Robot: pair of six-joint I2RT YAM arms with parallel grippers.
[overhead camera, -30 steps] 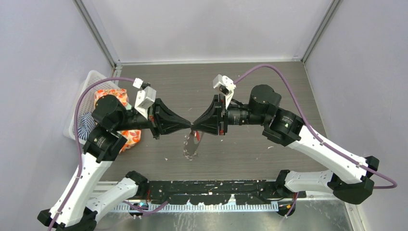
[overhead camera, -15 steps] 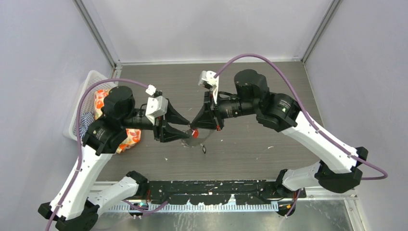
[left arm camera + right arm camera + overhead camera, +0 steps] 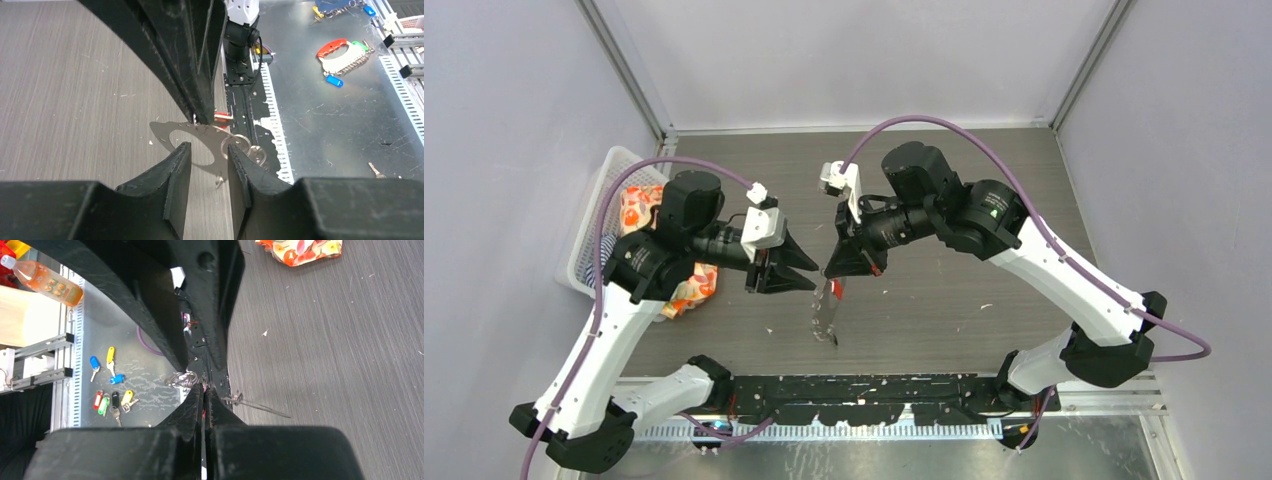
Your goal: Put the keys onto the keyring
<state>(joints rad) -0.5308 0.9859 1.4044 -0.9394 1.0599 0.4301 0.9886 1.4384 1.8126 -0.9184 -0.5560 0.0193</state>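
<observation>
Step in hand, I reckon: feeding the red key (image 3: 223,117) onto the keyring (image 3: 165,132), both held up over the table (image 3: 75,75). R gripper (image 3: 205,391) has its fingers pressed tight together on the keyring's top edge, so the ring hangs below it. The key's red head sits just beside those tips. L gripper (image 3: 209,146) is spread, its tips just short of the ring, not clamped as far as I can see.

To do it well: keep R pinch firm & steady so the ring doesn't swing. Close L on the ring's flat near the pinch w/o knocking the key, then work the key along in small moves, as it's tiny & prob slips easily.

Hard to make out: whether the key's blade is also inside the R pinch or already hooked on, can't tell. Ring's split isn't visible in any view. R wrist view is partly blocked by both grippers' fingers, and top view shows the ring only as a thin shiny sliver
</observation>
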